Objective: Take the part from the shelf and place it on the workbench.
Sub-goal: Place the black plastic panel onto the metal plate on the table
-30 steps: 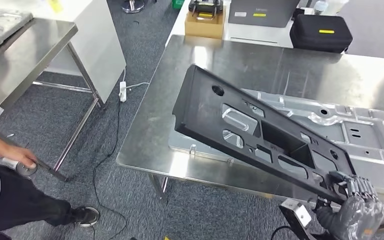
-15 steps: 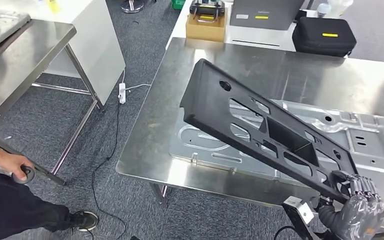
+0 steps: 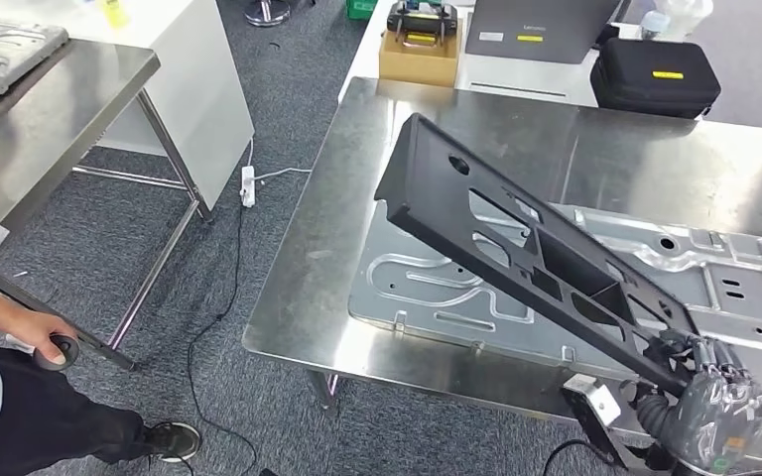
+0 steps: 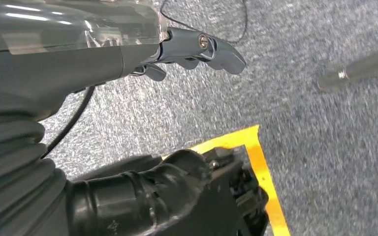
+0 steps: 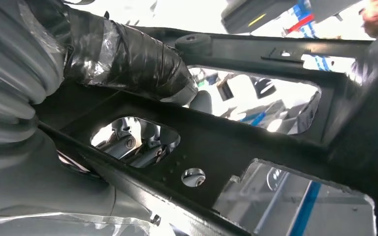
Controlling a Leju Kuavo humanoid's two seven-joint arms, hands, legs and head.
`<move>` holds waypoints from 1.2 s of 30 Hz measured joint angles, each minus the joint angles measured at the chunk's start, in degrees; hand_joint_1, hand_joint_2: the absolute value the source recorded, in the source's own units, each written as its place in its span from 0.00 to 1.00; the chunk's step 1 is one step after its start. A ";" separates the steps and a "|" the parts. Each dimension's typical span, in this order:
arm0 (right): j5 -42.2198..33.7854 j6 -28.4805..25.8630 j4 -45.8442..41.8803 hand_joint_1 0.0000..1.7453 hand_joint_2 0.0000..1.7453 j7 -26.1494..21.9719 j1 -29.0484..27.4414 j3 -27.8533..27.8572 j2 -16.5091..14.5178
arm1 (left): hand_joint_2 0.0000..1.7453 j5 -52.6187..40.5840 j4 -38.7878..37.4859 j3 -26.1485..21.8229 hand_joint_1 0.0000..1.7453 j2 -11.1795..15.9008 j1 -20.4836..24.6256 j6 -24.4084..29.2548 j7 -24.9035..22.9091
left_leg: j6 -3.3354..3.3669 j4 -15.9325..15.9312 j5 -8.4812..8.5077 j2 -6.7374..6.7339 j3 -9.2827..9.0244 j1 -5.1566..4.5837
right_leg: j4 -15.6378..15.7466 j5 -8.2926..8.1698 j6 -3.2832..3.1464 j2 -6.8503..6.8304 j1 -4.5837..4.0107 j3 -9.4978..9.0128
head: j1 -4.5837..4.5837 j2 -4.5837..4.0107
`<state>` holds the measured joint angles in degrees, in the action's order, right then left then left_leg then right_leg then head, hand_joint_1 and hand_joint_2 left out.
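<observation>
A long black panel part [image 3: 516,248] with several cut-outs hangs tilted above the steel workbench [image 3: 327,248], its far end raised and its near end low at the bench's front edge. My right hand [image 3: 719,407] grips that near end. In the right wrist view the taped thumb [image 5: 128,59] lies on one face of the part [image 5: 236,147] and the fingers [image 5: 133,145] show through a hole from the other face. My left hand [image 4: 197,46] hangs over grey carpet, fingers apart and holding nothing.
A silver stamped plate [image 3: 427,283] lies on the workbench under the part. At the far edge stand a cardboard box [image 3: 419,55] and a black case [image 3: 660,74]. A second steel table [image 3: 60,109] is at left. A person [image 3: 20,416] crouches lower left, near a cable [image 3: 228,278].
The camera has shifted a little. The black part's far end has shifted to the right, uncovering more of the silver plate; my right hand still holds its near end.
</observation>
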<state>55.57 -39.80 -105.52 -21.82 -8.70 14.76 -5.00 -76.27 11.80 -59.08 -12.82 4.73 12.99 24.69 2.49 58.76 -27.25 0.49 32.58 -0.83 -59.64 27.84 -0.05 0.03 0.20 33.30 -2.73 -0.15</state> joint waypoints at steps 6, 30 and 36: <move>9.79 0.00 1.84 0.97 1.00 1.77 3.36 4.50 1.51 | 0.00 -1.15 0.00 0.84 0.00 -0.01 0.19 -0.05 -0.39 | -1.69 10.27 -5.97 -0.14 4.43 0.46 | 1.19 -0.50 -0.77 -0.28 0.89 -0.84 | 0.15 0.00; 27.79 0.02 20.92 0.97 1.00 23.17 9.17 14.01 17.59 | 0.00 -3.69 0.00 3.44 0.00 -0.22 1.61 -0.79 -2.47 | 0.23 -0.23 -0.24 -0.02 -0.27 0.15 | -0.02 -0.97 0.99 -0.05 0.53 0.85 | 0.11 0.00; 27.47 0.01 27.99 0.34 1.00 24.88 9.63 14.58 19.49 | 0.00 -3.68 0.00 3.55 0.00 -0.26 1.75 -0.84 -2.64 | -1.32 8.09 -5.34 -0.13 3.31 0.29 | 1.12 -1.30 -0.34 -0.20 1.04 0.28 | 0.18 0.00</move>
<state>83.04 -39.79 -77.53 3.07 0.94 29.34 14.49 -79.95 11.80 -55.54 -13.08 6.48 12.15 22.05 1.17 66.85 -32.59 0.36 35.89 -0.54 -58.51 26.54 -0.40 -0.17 1.24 33.57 -2.55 -0.15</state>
